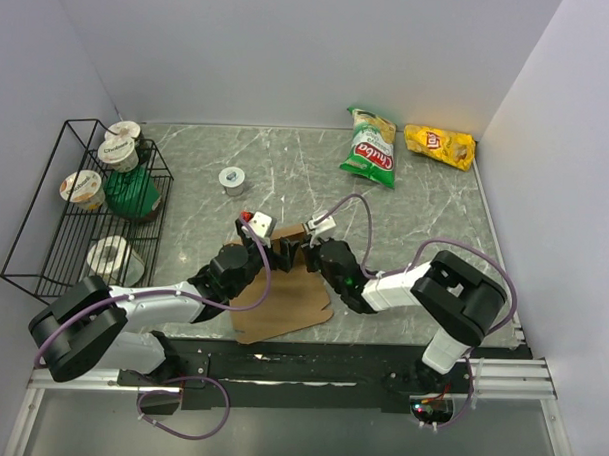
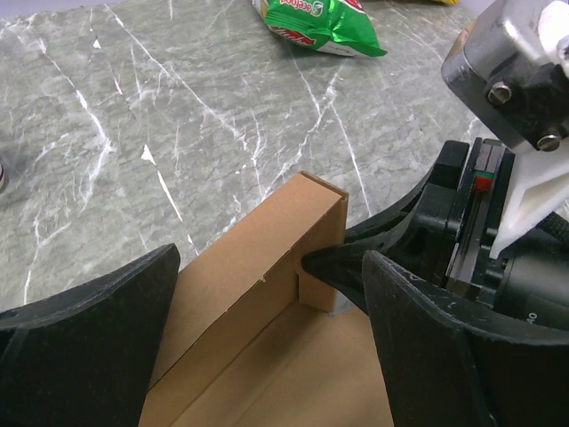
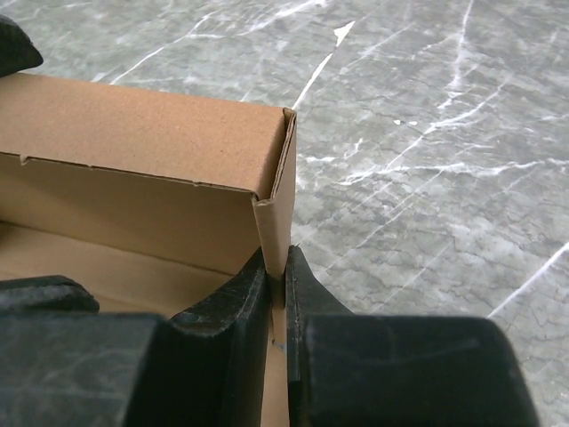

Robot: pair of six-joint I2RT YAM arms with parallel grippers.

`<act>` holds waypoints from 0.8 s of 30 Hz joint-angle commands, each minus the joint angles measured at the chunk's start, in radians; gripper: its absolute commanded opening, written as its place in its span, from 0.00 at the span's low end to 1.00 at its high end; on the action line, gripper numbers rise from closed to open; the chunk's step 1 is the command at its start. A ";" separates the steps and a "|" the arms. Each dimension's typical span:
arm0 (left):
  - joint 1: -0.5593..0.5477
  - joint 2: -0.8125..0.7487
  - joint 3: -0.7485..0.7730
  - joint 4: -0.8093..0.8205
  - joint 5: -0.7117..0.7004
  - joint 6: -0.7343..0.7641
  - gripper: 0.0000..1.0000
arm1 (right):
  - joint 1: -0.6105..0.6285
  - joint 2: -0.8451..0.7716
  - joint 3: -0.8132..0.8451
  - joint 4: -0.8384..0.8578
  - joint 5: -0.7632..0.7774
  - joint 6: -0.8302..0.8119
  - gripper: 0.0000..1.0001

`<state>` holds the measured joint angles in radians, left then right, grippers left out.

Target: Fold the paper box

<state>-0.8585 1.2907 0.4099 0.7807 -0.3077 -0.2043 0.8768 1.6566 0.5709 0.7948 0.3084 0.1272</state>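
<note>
From above, the brown cardboard paper box [image 1: 282, 312] lies on the grey marble tabletop [image 1: 286, 177], right in front of both arms. Its flat sheet reaches from the arm tips back toward the arm bases. The left end effector [image 1: 256, 248] is near the far right corner of the paper box and the right end effector [image 1: 306, 256] is at that same corner, so both are about equally near. The arms hide the far wall here. A shiny green snack bag [image 1: 370, 150] and a crinkly yellow snack bag [image 1: 439, 146] lie well beyond the paper box, at the back. In the left wrist view, the left end effector [image 2: 271, 267] has its two black fingers [image 2: 89, 347] wide apart, one on each side of the paper box [image 2: 231, 294], holding nothing. The long wall stands up straight and runs away from this end effector toward the green bag. A short wall is folded in at its far end. In the right wrist view, the right end effector [image 3: 277, 276] is pinched together on that thin short wall of the paper box [image 3: 151, 133], right at the corner. One finger is inside and one is outside. The long wall runs off to the left of the pinch. I think the next move depends on this corner, because the right arm already has the wall and the left arm is free to help.
</note>
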 commanded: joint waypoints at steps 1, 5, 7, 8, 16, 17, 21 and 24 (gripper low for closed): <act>-0.011 0.016 -0.043 -0.158 0.065 -0.063 0.89 | 0.017 0.015 0.052 0.041 0.101 0.012 0.06; -0.011 0.007 -0.048 -0.138 0.064 -0.063 0.94 | 0.024 0.020 0.055 0.020 0.127 0.012 0.00; -0.008 -0.008 -0.039 -0.152 0.062 -0.066 0.96 | 0.024 0.016 0.053 0.012 0.130 0.009 0.00; -0.007 -0.017 -0.030 -0.170 0.061 -0.064 0.98 | 0.024 0.011 0.052 -0.002 0.135 0.008 0.00; 0.009 -0.258 -0.008 -0.337 0.012 -0.060 0.96 | 0.014 -0.046 0.023 -0.063 0.115 0.002 0.00; 0.013 -0.280 -0.003 -0.362 0.007 -0.061 0.96 | 0.011 -0.050 0.020 -0.065 0.113 0.002 0.00; 0.016 -0.382 0.021 -0.494 -0.079 -0.096 0.96 | -0.004 -0.096 -0.005 -0.094 0.097 0.000 0.00; 0.019 -0.471 0.015 -0.563 -0.136 -0.128 0.96 | -0.018 -0.124 -0.022 -0.112 0.072 -0.001 0.00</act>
<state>-0.8471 0.9039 0.4038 0.3443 -0.3466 -0.2760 0.8814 1.6085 0.5697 0.7086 0.3801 0.1326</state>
